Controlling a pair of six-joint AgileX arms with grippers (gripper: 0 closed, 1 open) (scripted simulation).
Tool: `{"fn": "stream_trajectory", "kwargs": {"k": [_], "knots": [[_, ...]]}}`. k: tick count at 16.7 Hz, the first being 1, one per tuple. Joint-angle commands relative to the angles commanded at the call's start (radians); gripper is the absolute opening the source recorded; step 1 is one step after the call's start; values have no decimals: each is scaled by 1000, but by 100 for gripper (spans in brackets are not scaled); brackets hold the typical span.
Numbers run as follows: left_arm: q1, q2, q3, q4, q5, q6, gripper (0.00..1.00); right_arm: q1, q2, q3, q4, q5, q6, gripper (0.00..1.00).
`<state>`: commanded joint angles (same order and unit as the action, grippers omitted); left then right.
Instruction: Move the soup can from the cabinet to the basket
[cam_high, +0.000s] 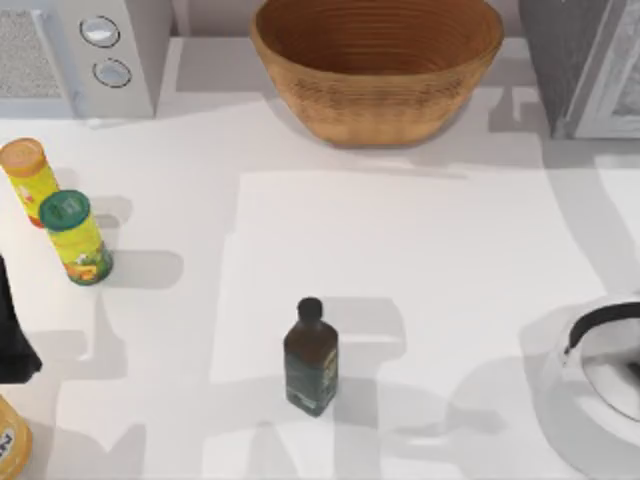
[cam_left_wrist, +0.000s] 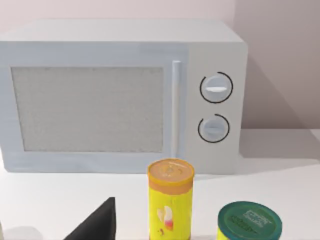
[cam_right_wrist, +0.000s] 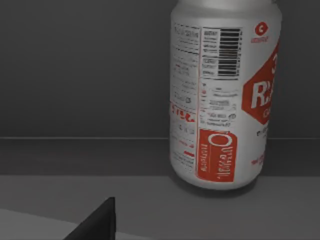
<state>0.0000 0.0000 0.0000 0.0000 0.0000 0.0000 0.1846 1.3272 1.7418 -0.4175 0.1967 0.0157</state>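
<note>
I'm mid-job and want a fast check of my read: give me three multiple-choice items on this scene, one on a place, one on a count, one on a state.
1. Where does the soup can stand?
A. in the basket
B. on a dim grey shelf
C. beside the dark bottle

2. How many round knobs has the white microwave?
A. one
B. two
C. four

3. What does the basket hold?
A. nothing
B. the can
C. a jar

Answers: 1 B, the right wrist view shows it upright in a shadowed grey recess. 2 B, the left wrist view shows two. 3 A, the top view shows bare weave inside.
</note>
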Motion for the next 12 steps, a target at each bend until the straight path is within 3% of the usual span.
{"fn": "stream_trajectory", "kwargs": {"k": [12], "knots": [[0, 0, 0, 0, 0, 0, 100, -53, 269, 212, 67, -32, 0, 100]]}}
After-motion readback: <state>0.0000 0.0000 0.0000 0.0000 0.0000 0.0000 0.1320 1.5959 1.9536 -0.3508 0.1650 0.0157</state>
